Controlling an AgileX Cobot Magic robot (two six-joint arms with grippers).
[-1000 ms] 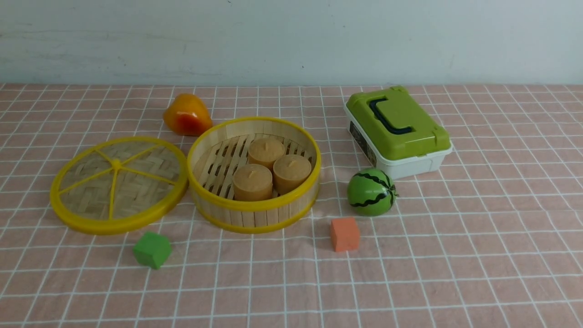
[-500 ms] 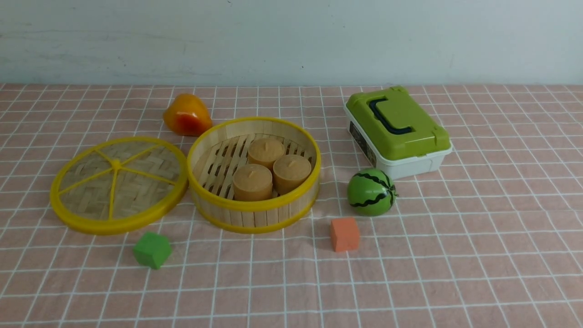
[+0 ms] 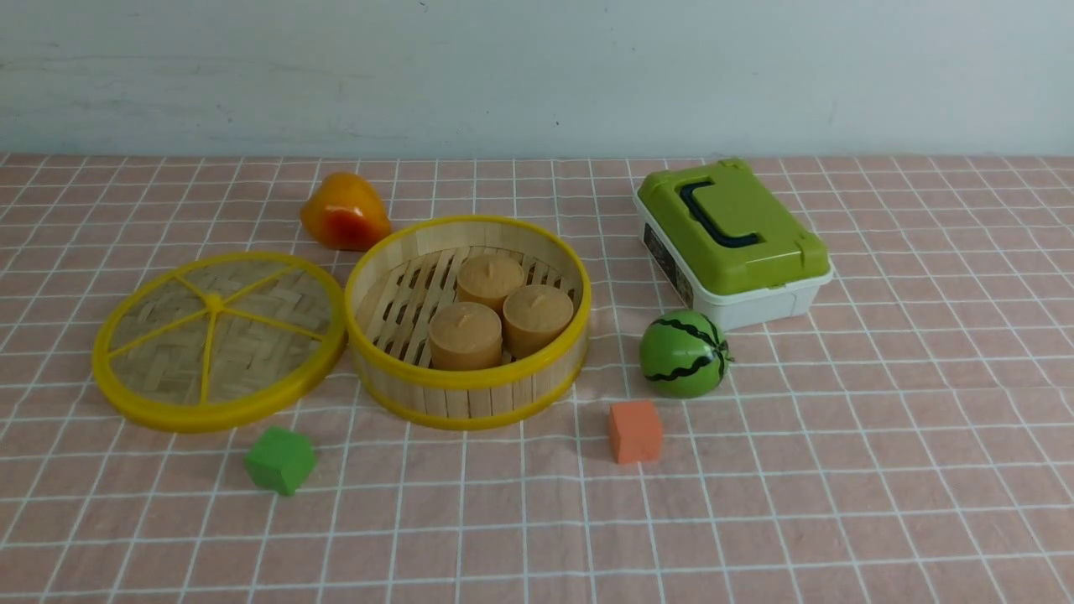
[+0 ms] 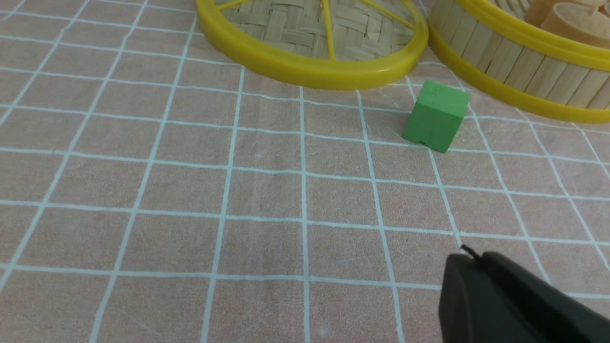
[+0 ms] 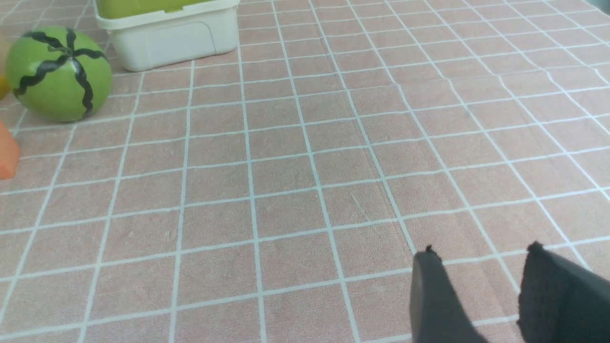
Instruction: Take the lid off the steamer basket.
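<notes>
A pale wall backs the tabletop [image 3: 839,503], spread with a pink checked cloth. Nothing has shifted across the last second: every object sits where it was, which I take to mean the job is finished and my arms are parked. Far left, the lid [image 3: 220,339] lies flat on the cloth, its rim just touching the steamer basket [image 3: 467,323], which stands open with three tan cakes [image 3: 500,310] inside. A green cube [image 3: 280,459] sits just in front of the lid. Neither arm shows from the front. Of my left end effector [image 4: 500,290] the wrist camera catches only the dark fingers, closed together. My right end effector [image 5: 481,286] hangs with fingers apart over bare cloth, holding nothing; the watermelon [image 5: 57,74] lies well beyond it.
</notes>
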